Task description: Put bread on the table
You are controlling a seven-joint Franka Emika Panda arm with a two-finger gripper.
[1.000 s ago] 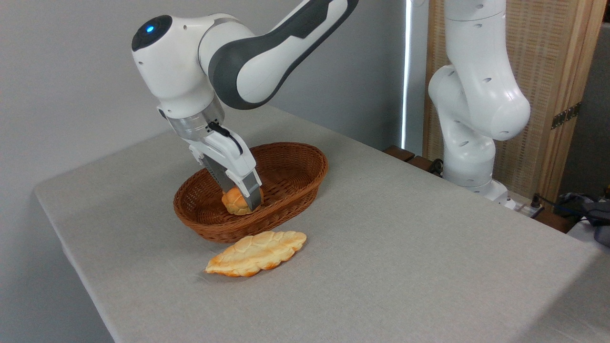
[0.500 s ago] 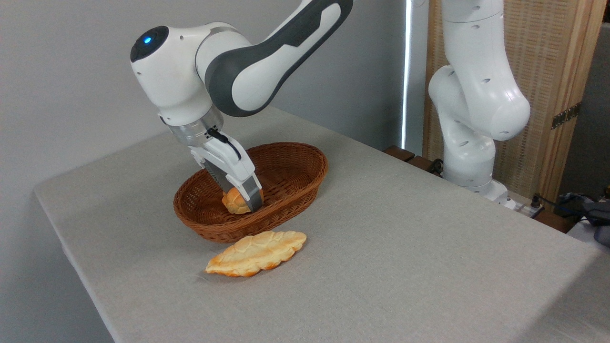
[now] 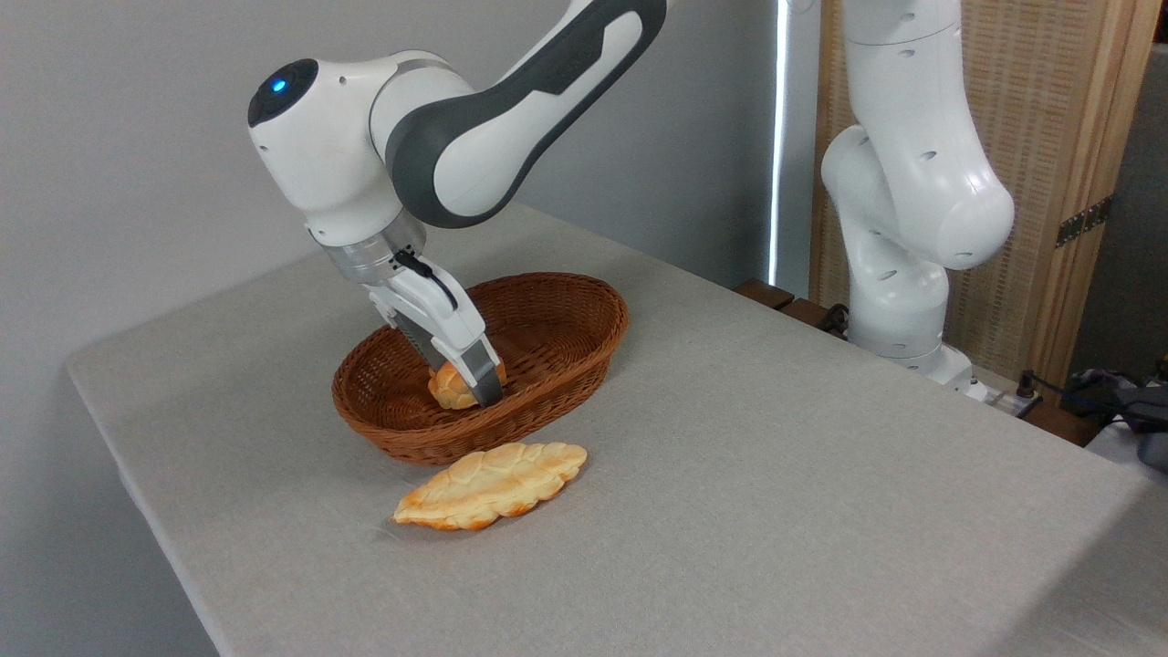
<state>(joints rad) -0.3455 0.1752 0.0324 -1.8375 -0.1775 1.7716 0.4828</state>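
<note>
The worktop (image 3: 730,474) is covered in plain light grey-beige cloth and fills most of the view. At its 9 o'clock area stands a brown oval wicker basket (image 3: 557,365). The gripper (image 3: 467,388) reaches down into the basket from 11 o'clock, tilted, with its jaws open around the bread (image 3: 449,387), a small round golden-orange bun. The near finger covers the bun's right side; the far finger is largely hidden behind it. The bun sits inside the basket, toward its left front portion; whether it touches the basket floor cannot be determined. Just beside the basket at its 6 o'clock side, a long flat pale loaf (image 3: 493,485) lies on the cloth, close to the basket wall. At 2 o'clock, beyond the far edge of the worktop, the arm's white base column (image 3: 899,274) stands upright.
</note>
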